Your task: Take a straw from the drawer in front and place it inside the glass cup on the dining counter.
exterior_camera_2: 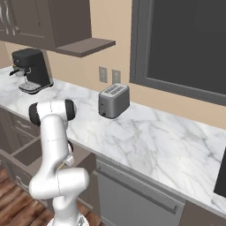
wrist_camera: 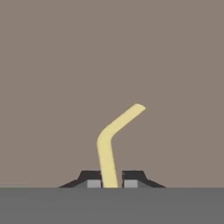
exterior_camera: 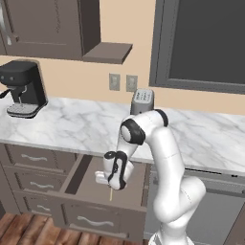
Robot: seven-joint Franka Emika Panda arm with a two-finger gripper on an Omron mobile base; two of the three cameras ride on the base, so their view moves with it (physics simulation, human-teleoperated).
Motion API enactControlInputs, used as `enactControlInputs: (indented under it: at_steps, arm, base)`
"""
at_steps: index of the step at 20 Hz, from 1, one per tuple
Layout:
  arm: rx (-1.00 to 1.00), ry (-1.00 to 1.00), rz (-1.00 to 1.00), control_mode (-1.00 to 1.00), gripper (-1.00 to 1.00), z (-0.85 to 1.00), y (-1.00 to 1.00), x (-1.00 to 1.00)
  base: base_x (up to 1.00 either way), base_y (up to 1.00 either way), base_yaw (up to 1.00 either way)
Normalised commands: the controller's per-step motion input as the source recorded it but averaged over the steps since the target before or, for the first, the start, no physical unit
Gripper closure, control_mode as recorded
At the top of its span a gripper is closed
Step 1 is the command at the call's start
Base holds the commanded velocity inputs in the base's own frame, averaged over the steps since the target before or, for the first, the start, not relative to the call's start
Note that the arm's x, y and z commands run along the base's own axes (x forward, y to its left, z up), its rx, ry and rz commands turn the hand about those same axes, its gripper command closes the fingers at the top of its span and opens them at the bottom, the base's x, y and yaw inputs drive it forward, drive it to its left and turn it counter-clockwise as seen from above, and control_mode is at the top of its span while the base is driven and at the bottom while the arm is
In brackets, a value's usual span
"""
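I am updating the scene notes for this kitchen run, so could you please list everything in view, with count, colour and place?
straw: one, pale yellow, bent top, between the fingertips over the open drawer
drawer: one, dark grey-brown, pulled open below the worktop
coffee machine: one, black, left end of the worktop
toaster: one, silver, on the worktop by the wall
worktop: one, white marble with grey veins
wall sockets: two, grey, above the toaster
arm: one, white
gripper: one, dark, shut on the straw

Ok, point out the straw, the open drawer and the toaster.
straw [wrist_camera: 106, 153], hand view, lower shaft just above the fingertips.
drawer [exterior_camera: 91, 216], left base view, front panel.
toaster [exterior_camera_2: 114, 101], right base view, front side.
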Motion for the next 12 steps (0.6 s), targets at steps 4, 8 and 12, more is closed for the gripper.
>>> enactControlInputs:
  at_steps: [4, 8, 12]
  arm:
    - [0.01, -0.07, 0.0, -1.0, 1.0, 0.0, 0.0, -0.25]
    - [0.06, -0.11, 0.0, -1.0, 1.0, 0.34, 0.0, -0.24]
    - [0.08, -0.13, 0.0, -1.0, 1.0, 0.73, 0.0, -0.45]
  base:
    - [0.0, 0.0, 0.0]
    - [0.0, 0.0, 0.0]
    - [0.0, 0.0, 0.0]
